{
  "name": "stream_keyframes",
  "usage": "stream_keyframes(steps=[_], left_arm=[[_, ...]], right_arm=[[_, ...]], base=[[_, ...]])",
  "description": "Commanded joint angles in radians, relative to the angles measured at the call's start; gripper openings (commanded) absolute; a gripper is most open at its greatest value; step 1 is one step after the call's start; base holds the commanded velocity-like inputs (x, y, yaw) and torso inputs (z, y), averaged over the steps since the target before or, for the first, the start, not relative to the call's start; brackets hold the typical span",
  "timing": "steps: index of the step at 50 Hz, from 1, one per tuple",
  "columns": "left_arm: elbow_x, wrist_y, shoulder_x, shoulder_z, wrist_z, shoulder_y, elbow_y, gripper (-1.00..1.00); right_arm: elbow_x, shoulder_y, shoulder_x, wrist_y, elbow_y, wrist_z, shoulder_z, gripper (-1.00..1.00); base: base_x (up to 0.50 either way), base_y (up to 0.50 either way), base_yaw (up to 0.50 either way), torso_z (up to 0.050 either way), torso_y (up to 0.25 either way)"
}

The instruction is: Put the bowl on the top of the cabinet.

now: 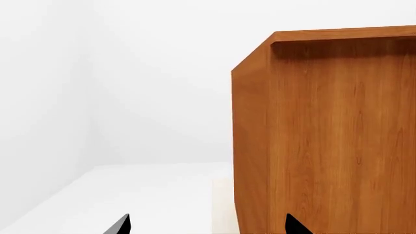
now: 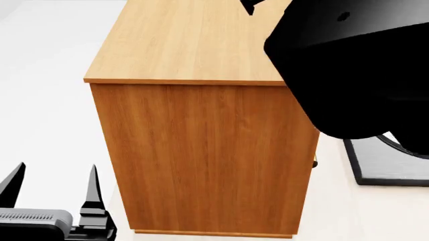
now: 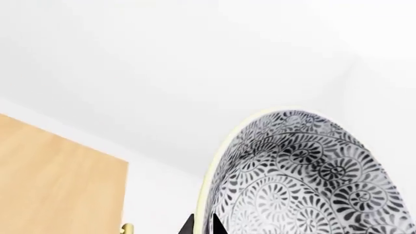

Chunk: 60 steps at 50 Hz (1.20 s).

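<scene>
Transport step: the right gripper (image 3: 202,228), clamped on the rim of the deep white grey-leaf-patterned bowl (image 3: 305,180), carries it beside the reddish-brown wooden cabinet (image 2: 201,160); placing onto its lighter top comes next, left gripper (image 2: 54,188) idle, fingers apart.

Left gripper (image 2: 52,183): two slim glossy black fingers (image 2: 92,187), blade-like, tapering to sharp tips. Finger bases widen into blocky black mounts. Gripper body behind fingers: grey housing with rounded corners, band of fine ribbing across top face. In left wrist view, only two black pointed fingertips (image 1: 120,225) visible.

Right arm (image 2: 355,65): large bulky black shell, smooth rounded contour, matte finish, faint highlights, one small round recess resembling screw near top.

Right gripper: only two small black wedge-shaped finger tips (image 3: 202,225) visible in right wrist view.
</scene>
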Motion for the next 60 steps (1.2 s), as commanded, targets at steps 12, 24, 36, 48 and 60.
stream_keyframes(steps=[12, 24, 36, 48, 60], left_arm=[[-0.002, 0.003, -0.005, 0.003, -0.004, 0.001, -0.002, 1.0], [-0.004, -0.003, -0.007, 0.006, -0.008, 0.0, 0.004, 1.0], [-0.011, -0.003, -0.013, 0.002, -0.011, 0.003, 0.012, 1.0], [-0.013, 0.004, -0.014, 0.003, -0.011, 0.003, 0.005, 1.0], [-0.015, 0.017, -0.015, 0.002, -0.01, 0.006, -0.006, 1.0]], right_arm=[[-0.08, 0.196, -0.133, -0.056, 0.163, -0.077, -0.07, -1.0], [-0.083, 0.215, -0.17, -0.083, 0.167, -0.092, -0.082, -1.0], [-0.068, 0.213, -0.217, -0.092, 0.152, -0.074, -0.101, -1.0], [-0.068, 0.188, -0.246, -0.117, 0.134, -0.068, -0.121, -1.0], [-0.117, 0.138, -0.245, -0.166, 0.128, -0.113, -0.167, -1.0]], base=[[0.0, 0.0, 0.0, 0.0, 0.0], [0.0, 0.0, 0.0, 0.0, 0.001], [0.0, 0.0, 0.0, 0.0, 0.001], [0.0, 0.0, 0.0, 0.0, 0.0], [0.0, 0.0, 0.0, 0.0, 0.001]])
